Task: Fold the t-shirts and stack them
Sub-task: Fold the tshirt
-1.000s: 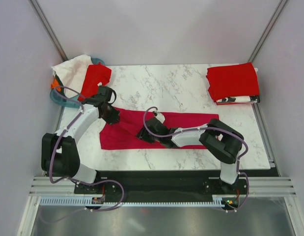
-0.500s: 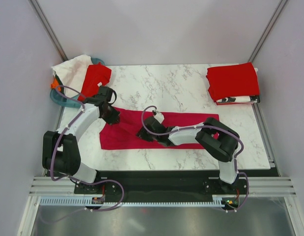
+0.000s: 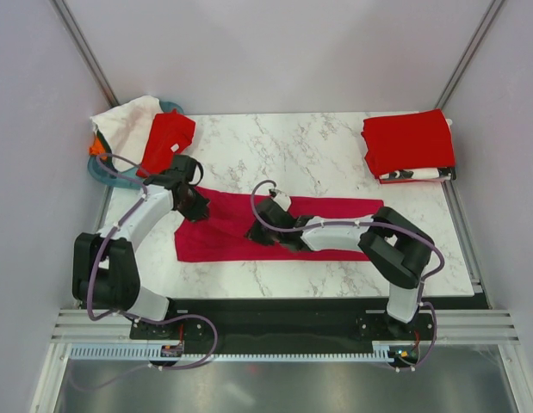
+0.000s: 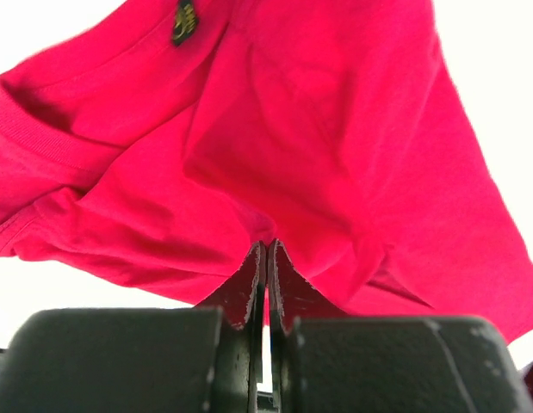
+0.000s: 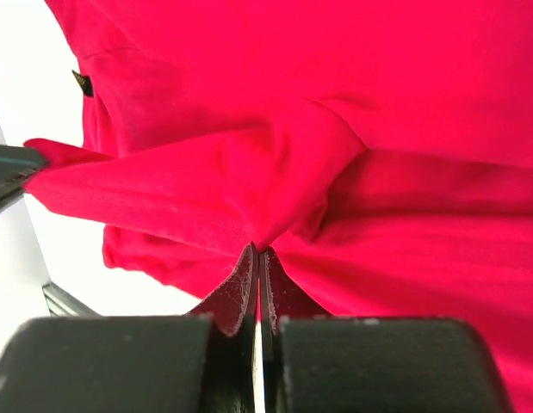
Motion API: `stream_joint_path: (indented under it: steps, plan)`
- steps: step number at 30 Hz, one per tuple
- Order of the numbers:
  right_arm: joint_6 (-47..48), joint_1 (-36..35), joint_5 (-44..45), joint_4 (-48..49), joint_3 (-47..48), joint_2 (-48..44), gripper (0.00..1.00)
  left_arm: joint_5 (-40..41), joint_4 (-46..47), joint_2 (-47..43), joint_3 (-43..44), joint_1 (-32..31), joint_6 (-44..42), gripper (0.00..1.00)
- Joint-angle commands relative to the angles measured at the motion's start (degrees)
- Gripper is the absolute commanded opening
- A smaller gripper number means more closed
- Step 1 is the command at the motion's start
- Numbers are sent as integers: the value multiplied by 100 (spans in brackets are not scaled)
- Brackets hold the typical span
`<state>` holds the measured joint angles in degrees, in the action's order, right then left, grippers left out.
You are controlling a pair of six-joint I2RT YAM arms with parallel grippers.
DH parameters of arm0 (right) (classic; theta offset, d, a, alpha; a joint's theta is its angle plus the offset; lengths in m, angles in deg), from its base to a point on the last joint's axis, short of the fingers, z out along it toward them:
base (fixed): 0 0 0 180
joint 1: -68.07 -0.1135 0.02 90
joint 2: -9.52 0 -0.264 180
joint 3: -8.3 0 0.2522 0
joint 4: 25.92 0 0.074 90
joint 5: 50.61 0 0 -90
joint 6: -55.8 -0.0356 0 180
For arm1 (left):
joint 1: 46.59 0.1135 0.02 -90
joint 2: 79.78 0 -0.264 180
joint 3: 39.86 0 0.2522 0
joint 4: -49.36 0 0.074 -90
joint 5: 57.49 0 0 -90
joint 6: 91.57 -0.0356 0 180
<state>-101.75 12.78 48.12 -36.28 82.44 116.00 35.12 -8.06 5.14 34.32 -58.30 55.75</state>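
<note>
A crimson-magenta t-shirt (image 3: 335, 211) lies in a long folded strip across the marble table (image 3: 283, 146). My left gripper (image 3: 195, 205) is shut on its upper left end; in the left wrist view the cloth (image 4: 335, 155) rises in a pinch from the jaws (image 4: 267, 249). My right gripper (image 3: 256, 234) is shut on the same shirt near the strip's middle, cloth (image 5: 404, 129) bunched at its tips (image 5: 258, 251). A folded bright red t-shirt (image 3: 407, 142) tops a stack at the back right, over a black-and-white one (image 3: 404, 175).
A round teal basket (image 3: 107, 172) hangs at the table's back left corner, with a white shirt (image 3: 124, 120), a red shirt (image 3: 167, 138) and a bit of orange cloth (image 3: 96, 146) spilling from it. Grey walls enclose the table on three sides.
My right gripper has closed on the crimson-magenta shirt and its arm has shifted slightly right. The left gripper has kept its hold and barely moved.
</note>
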Motion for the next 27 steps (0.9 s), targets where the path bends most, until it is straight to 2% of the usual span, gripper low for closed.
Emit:
stream_joint_path:
  steps: [1,9,15,27]
  plan:
    - [294,88,-284,-592,237,-355,0,-103,50,-319,-206,19,-116,2]
    - [567,343,-1004,-1069,343,-399,0,-391,42,-713,-838,10,-90,2]
    - [866,492,-1232,-1288,430,-426,6,-638,50,-1039,-1339,2,95,4]
    - [1121,782,-1944,-1579,659,-400,8,-946,42,-1514,-1692,-42,227,4]
